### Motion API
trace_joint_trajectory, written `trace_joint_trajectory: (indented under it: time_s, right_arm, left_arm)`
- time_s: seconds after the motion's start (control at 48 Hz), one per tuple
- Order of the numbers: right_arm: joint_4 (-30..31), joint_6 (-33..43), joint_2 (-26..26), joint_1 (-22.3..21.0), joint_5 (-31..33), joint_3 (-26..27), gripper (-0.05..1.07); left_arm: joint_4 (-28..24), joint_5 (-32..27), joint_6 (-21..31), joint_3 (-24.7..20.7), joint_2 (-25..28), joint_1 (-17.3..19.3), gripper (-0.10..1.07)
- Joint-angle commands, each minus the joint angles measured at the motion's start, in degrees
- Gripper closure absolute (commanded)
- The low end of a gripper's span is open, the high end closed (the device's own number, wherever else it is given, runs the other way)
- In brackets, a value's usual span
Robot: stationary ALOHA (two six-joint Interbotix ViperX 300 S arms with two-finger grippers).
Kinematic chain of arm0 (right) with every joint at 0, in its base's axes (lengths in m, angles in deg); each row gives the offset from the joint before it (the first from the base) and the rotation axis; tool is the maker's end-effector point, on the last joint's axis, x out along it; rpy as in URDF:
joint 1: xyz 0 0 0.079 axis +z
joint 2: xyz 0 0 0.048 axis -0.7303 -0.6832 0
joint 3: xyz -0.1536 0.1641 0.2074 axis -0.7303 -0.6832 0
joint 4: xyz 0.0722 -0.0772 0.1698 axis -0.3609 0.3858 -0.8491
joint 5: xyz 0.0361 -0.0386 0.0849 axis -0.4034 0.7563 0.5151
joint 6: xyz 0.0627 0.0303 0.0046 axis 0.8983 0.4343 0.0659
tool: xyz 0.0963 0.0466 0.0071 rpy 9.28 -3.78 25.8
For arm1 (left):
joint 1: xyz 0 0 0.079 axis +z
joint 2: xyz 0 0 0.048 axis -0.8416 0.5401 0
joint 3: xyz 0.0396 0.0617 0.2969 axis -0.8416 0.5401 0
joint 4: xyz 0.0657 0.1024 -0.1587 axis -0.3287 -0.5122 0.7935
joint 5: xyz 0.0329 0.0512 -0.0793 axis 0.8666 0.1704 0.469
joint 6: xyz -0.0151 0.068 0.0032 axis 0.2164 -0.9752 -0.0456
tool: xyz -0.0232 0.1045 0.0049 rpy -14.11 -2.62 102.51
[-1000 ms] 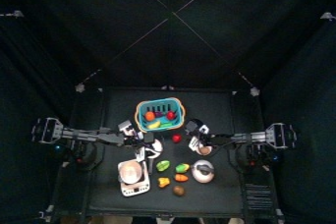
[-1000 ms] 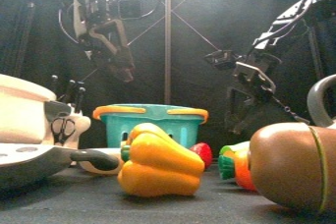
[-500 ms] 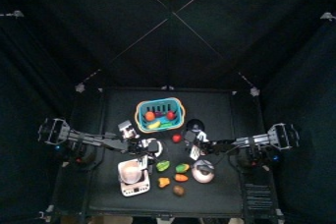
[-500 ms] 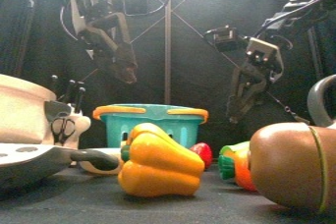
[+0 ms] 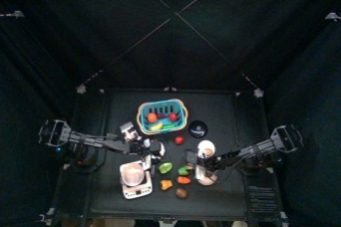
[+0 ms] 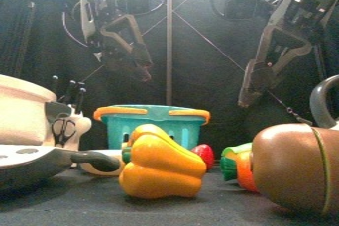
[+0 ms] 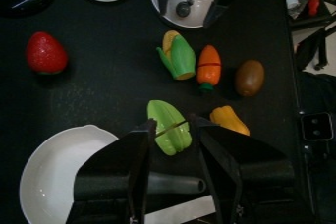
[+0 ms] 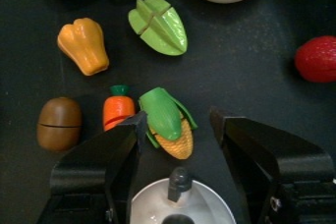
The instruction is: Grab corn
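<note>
We have our right claw (image 8: 178,154) spread wide and empty, hanging above the corn (image 8: 168,124), which lies on the table between its jaws beside the carrot (image 8: 118,108). Nothing is grabbed yet: the descent, closing and lift remain.

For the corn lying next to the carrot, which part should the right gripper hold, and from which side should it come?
Probably grip the corn across its middle, coming straight down from above with the open right gripper. It lies flat, and the carrot lies close along one side, so one jaw must slip between them.
</note>
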Motion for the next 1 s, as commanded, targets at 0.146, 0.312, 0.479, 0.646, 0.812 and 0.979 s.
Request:
trace_joint_trajectory:
  time_s: [0.146, 0.312, 0.479, 0.646, 0.812, 0.979]
  right_arm:
    - [-1.41, 0.09, -3.52, 0.26, -0.44, 2.90, 0.15]
    - [-3.78, 0.09, -5.54, 0.26, -0.09, 3.08, 0.14]
    - [-3.87, 0.00, -8.17, 0.26, -0.26, 3.60, 0.14]
    - [-3.96, 0.00, -10.37, 0.26, -0.26, 4.22, 0.14]
    - [-2.99, -0.09, -11.78, 0.09, -0.26, 4.48, 0.15]
    - [-2.81, -0.18, -12.04, -0.09, -0.35, 4.22, 0.16]
  left_arm:
    - [-0.09, 0.97, 0.00, -0.62, -1.14, 0.88, 0.23]
    - [0.00, 1.76, 0.00, -0.09, -1.14, 1.05, 0.23]
    - [-0.09, 2.29, 0.00, 0.18, -1.14, 1.23, 0.23]
    - [-0.09, 2.29, 0.00, 0.53, -1.58, 2.11, 0.23]
    - [0.00, 5.36, 0.09, 2.11, -2.81, 3.34, 0.23]
    - [0.09, 10.81, 0.26, 5.01, -4.75, 3.96, 0.23]
